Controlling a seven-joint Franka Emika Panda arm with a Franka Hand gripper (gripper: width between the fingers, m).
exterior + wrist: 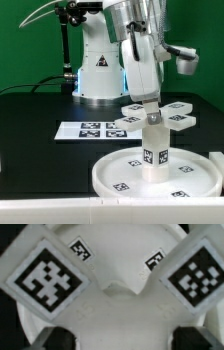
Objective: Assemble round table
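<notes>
The large round disc lies flat at the front of the black table. The short cylinder leg stands upright on its middle. The cross-shaped base sits level on top of the leg, its tagged arms spread out. My gripper comes straight down onto the base's centre and is shut on it. In the wrist view the base fills the frame, with two tagged arms spreading away. My dark fingertips flank it on both sides of my gripper. The disc shows beyond; the leg is hidden.
The marker board lies flat behind the disc, toward the exterior view's left. The robot's white body stands at the back. The table's front edge runs just below the disc.
</notes>
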